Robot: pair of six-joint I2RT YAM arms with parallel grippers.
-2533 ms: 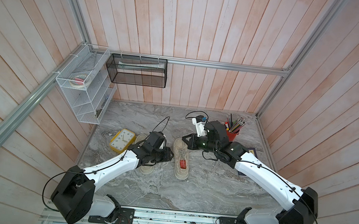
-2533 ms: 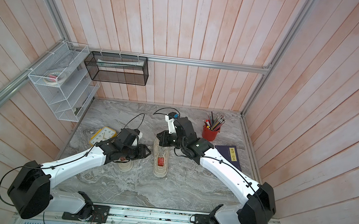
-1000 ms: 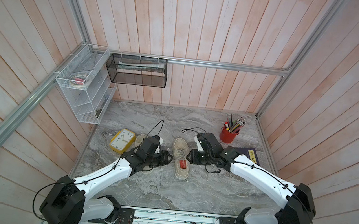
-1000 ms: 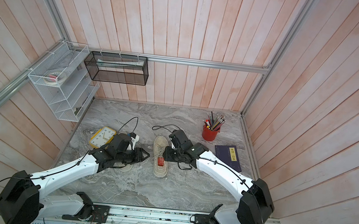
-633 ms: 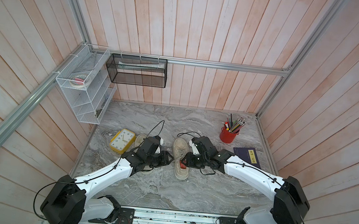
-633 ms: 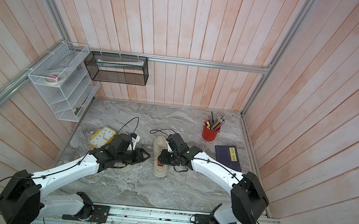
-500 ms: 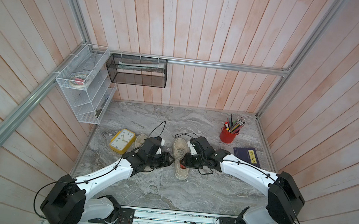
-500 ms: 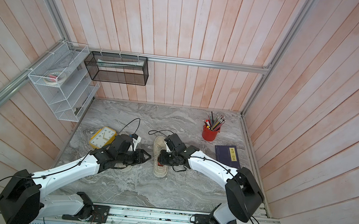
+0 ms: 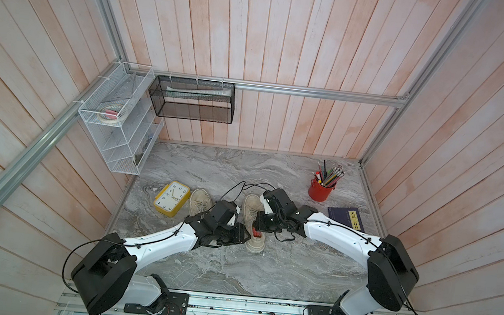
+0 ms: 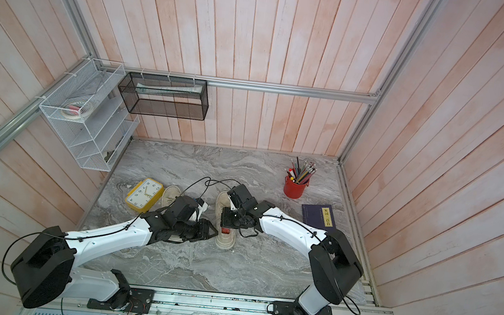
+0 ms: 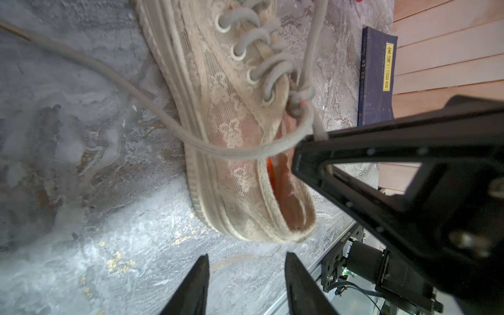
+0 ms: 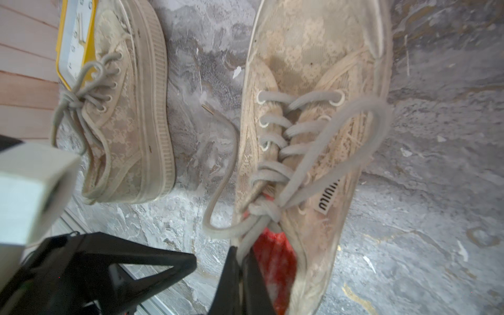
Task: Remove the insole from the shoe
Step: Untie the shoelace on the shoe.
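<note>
your right pincer (image 12: 241, 256) was shut at the shoe's (image 12: 313, 109) mouth
its tips pinched the lace (image 12: 327, 152), and the red insole (image 12: 275, 259) lay inside the shoe just beside them; your left pincer (image 11: 246, 272) stood open, empty, near the heel (image 11: 286, 234).

Tabletop (image 9: 227, 168): grey veined marble, on which I see every loose item below.
Clock (image 9: 171, 201): yellow case, white dial, lying face up toward the table's left side.
Second shoe (image 9: 199, 200): beige lace sneaker, laced, sole down, just beside the clock.
Pencil cup (image 9: 319, 190): red, upright near the back right corner, packed with pencils.
Book (image 9: 345, 219): dark blue, lying flat by the right edge; I read a yellow title strip on it in the left wrist view.
Wire rack (image 9: 119, 123): white, tiered, on the left wall; a pale roll sits in its top tier.
Mesh basket (image 9: 192, 103): black, hanging from the back-wall rail, holding a long pale item I cannot identify.
</note>
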